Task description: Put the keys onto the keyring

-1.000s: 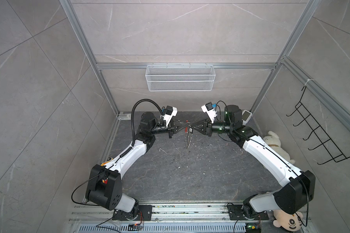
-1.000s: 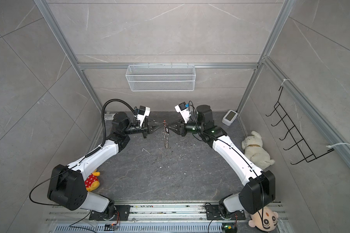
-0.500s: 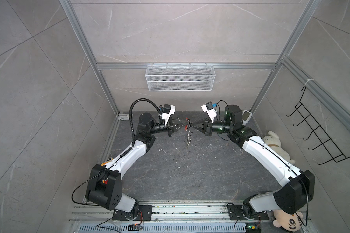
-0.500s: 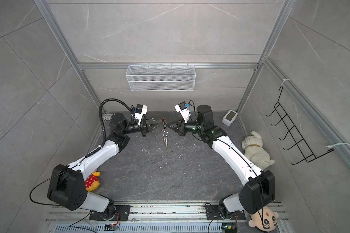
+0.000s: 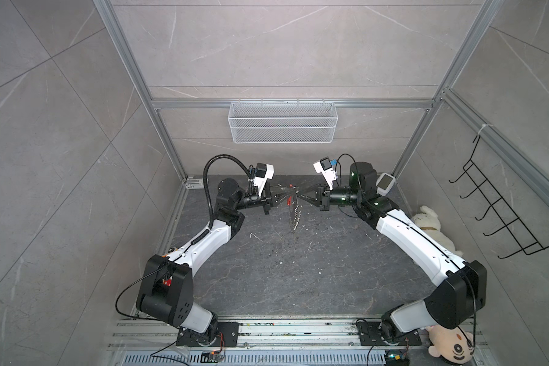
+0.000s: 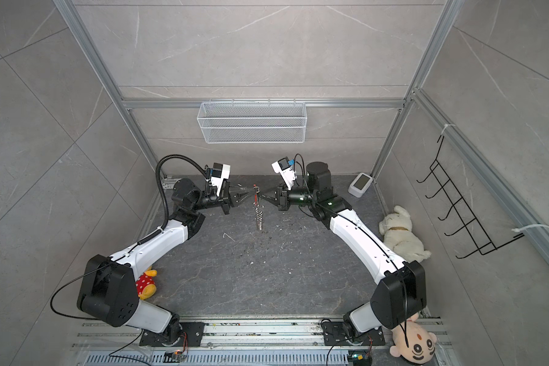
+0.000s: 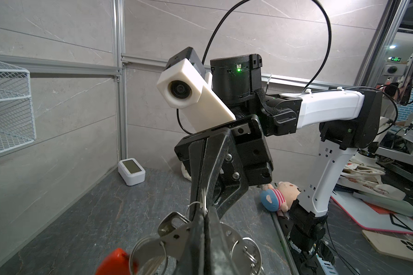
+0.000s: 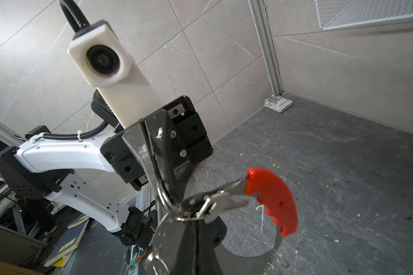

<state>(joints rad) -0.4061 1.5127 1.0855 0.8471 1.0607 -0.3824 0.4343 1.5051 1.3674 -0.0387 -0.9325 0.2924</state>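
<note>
1. Left gripper [image 5: 289, 189]: jaws together, pinching a small ring [image 8: 160, 194] at the top of the keyring [image 5: 294, 215]. It's a thin-wire grip at the very tips, so any twist and it slides out.
2. Keyring is in mid-air between both tips, hanging edge-on over the table [image 5: 298, 269], with the red bar [image 8: 272, 200] swung out to one side. Its low end doesn't touch the table.
3. Key: I can't pick out the black tag in any view. It may be hidden behind the fingers. Threaded or not, I can't confirm.
4. Right gripper [image 5: 300, 194]: jaws together on the same knot of rings, tip to tip with the left. Which ring it has, I can't tell.
5. Risks: arms pulling apart out of sync could pry a ring open or tear it from one grip, dropping the bunch. The swinging weight makes that worse. The tips could also collide.
</note>
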